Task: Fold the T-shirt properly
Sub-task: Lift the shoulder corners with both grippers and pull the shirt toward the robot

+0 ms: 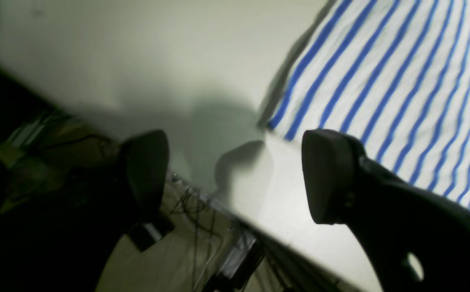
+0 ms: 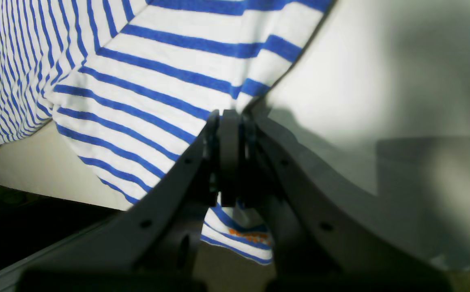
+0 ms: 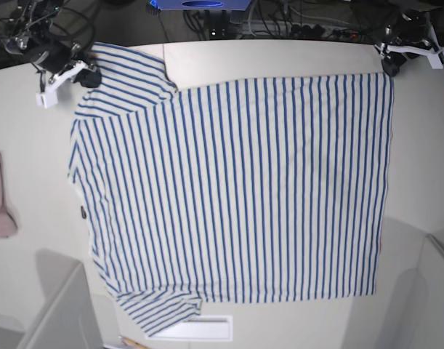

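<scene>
T-shirt (image 3: 236,189): lies spread flat on the table (image 3: 294,58), no fold made.
Right gripper (image 2: 230,121): clamped on the sleeve edge.
Left gripper (image 1: 235,174): fingers apart, just beside the hem corner, holding nothing.
Left to do: all folds.

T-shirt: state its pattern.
The T-shirt is white with thin blue stripes all over, shown best in the base view.

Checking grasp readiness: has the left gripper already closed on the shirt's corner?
No, the left gripper stands open beside the T-shirt corner, with bare table between its fingers.
</scene>
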{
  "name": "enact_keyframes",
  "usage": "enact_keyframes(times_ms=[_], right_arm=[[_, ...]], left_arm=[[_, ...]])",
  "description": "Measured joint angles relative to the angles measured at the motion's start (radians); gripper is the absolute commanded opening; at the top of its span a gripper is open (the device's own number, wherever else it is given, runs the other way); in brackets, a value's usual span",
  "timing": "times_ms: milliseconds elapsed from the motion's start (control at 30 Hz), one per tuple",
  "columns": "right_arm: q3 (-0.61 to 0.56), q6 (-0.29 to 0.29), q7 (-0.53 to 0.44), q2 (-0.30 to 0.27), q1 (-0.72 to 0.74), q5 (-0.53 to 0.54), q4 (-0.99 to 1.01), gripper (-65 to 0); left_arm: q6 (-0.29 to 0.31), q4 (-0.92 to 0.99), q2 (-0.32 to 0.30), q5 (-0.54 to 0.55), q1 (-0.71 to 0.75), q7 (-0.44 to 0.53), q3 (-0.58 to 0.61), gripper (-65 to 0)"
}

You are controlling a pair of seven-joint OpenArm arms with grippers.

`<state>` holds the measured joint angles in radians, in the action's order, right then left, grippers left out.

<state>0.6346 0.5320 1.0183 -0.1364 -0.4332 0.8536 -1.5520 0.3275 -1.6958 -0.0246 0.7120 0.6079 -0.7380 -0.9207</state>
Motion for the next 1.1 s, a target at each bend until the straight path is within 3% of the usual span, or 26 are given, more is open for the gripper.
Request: enact_keyframes(times_ms=[200, 433, 967, 1100], right_arm=[[0.0, 0.0, 0.001, 0.0, 0.0, 0.0, 0.0, -65.0], [0.0, 0.0, 0.002, 0.0, 0.0, 0.0, 0.0, -65.0], [0.0, 0.0, 0.0, 0.0, 0.0, 0.0, 0.0, -65.0], [0.0, 0.0, 0.0, 0.0, 0.0, 0.0, 0.0, -65.0]], left_arm=[[0.014, 0.029, 0.0, -0.004, -0.025, -0.004, 0.0, -16.6], [0.037, 0.078, -0.047, 0.017, -0.043, 0.043, 0.101, -16.6], [0.043, 0.148, -0.045, 0.049, -0.114, 0.073, 0.103, -17.1], [0.04, 0.15, -0.045, 0.045, -0.13, 0.044, 0.103, -32.4]])
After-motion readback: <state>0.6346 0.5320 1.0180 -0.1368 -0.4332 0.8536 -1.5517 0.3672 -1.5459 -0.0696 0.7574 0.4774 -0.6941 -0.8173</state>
